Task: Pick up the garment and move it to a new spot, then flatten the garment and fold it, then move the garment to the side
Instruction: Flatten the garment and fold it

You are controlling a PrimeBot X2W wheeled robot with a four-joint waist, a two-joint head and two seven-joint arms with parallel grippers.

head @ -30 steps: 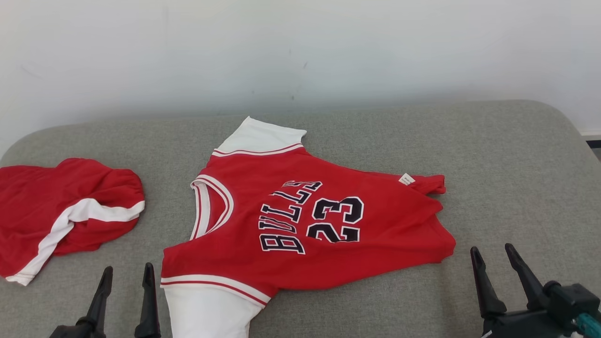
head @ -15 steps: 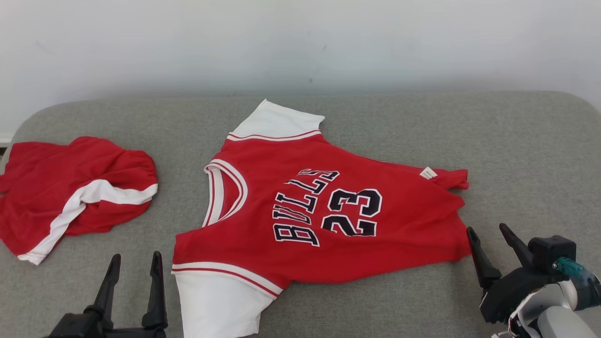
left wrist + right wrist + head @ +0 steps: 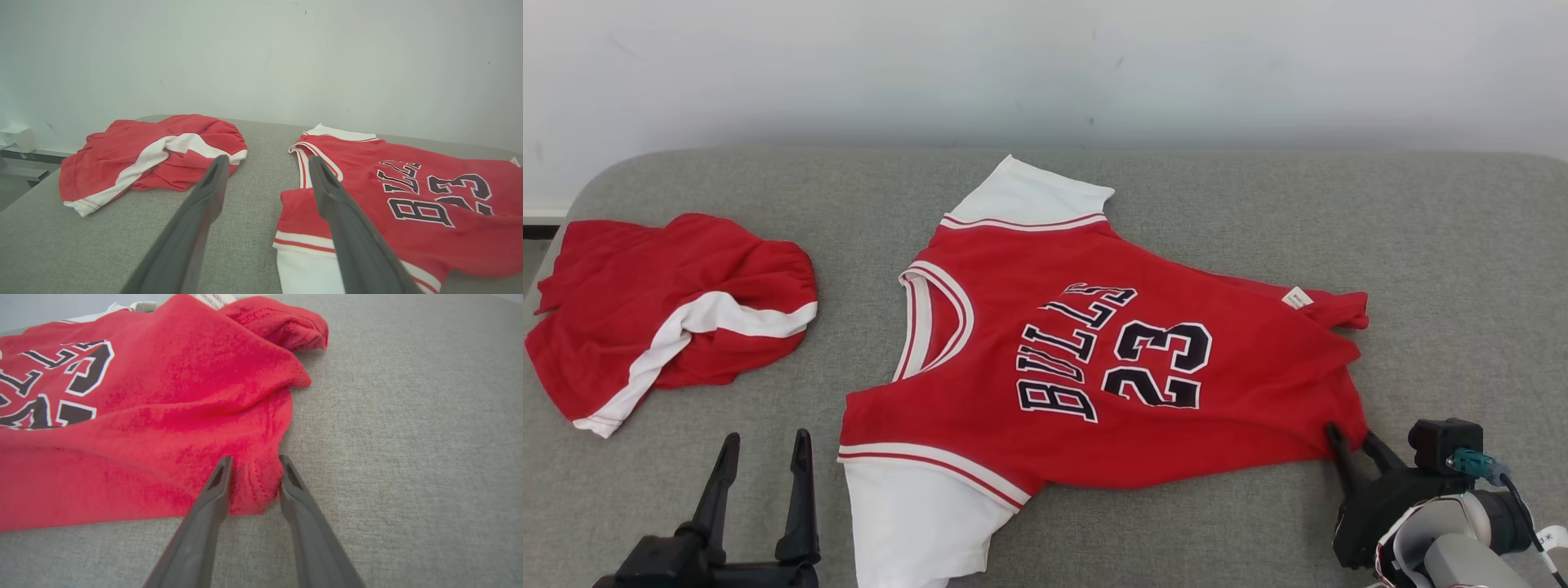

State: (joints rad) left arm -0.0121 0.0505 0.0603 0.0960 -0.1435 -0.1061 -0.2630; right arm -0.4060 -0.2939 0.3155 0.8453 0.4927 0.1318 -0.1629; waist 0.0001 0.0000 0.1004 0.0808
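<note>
Advancing since a second before, right claw [image 3: 1351, 441] reached jersey [image 3: 1094, 367] hem corner, narrowed, pinching it; left claw [image 3: 766, 445] spread, idle. Lift judged imminent.

I'm in a plain indoor room that looks more like a living space, or a mock-up of one, than a workshop; I can't tell which. Before me is a wide grey cushion [image 3: 1421, 269] covered in woven fabric. It has rounded far corners and looks soft, like a sofa seat or a bed. Its far edge lies close to a bare white wall [image 3: 849, 65] with a few small dark marks [image 3: 1089, 122]. Clothes lie on it: 1 red jersey [image 3: 1013, 327] printed BULLS 23 at the middle, and 1 crumpled red striped garment [image 3: 645, 286] near the left edge. Past the cushion's left corner, a small white box [image 3: 12, 138] sits low by the wall.
</note>
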